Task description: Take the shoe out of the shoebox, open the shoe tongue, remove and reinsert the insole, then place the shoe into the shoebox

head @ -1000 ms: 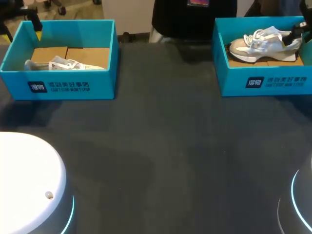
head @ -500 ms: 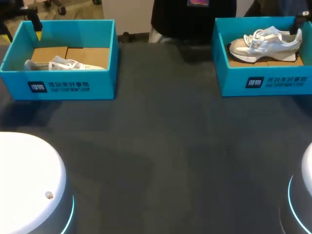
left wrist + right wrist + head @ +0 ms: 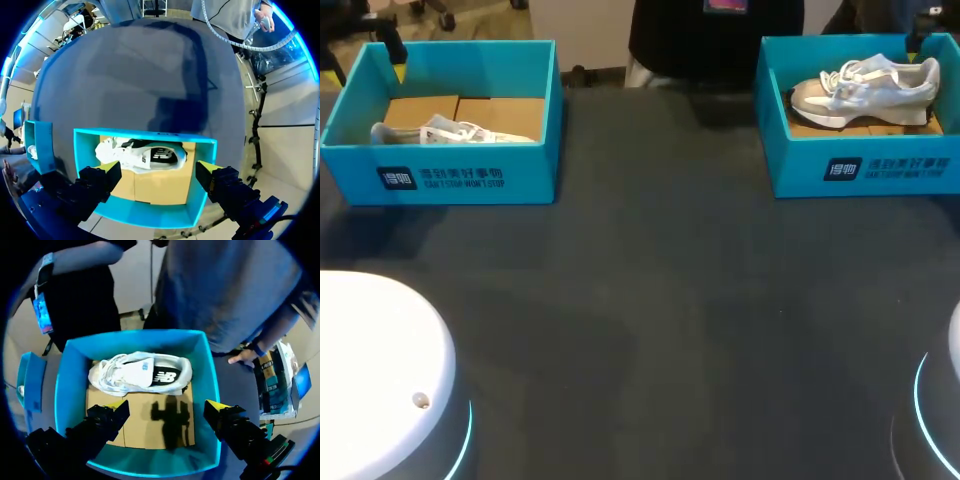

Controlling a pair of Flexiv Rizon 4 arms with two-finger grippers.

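Two teal shoeboxes stand at the table's far edge. The left box point(image 3: 470, 178) holds a white shoe point(image 3: 450, 132) standing upright on cardboard. My left gripper point(image 3: 365, 60) hangs open over that box's far left corner. In the left wrist view the gripper point(image 3: 157, 172) is high above the shoe point(image 3: 142, 156), touching nothing. The right box point(image 3: 880, 168) holds a white and beige shoe point(image 3: 865, 90). My right gripper point(image 3: 923, 20) is above that box's far right corner. In the right wrist view it point(image 3: 166, 410) is open above the cardboard, with the shoe point(image 3: 140, 374) ahead of its fingers.
The dark table point(image 3: 660, 300) spreads wide between and in front of the boxes. My arms' white bases point(image 3: 380, 370) sit at the near corners. Each wrist view shows the other box off to one side point(image 3: 37, 150) point(image 3: 27, 380).
My right gripper has drawn away from the heel of the right shoe, going back toward the box's far right corner. The left arm and both shoes have stayed put.
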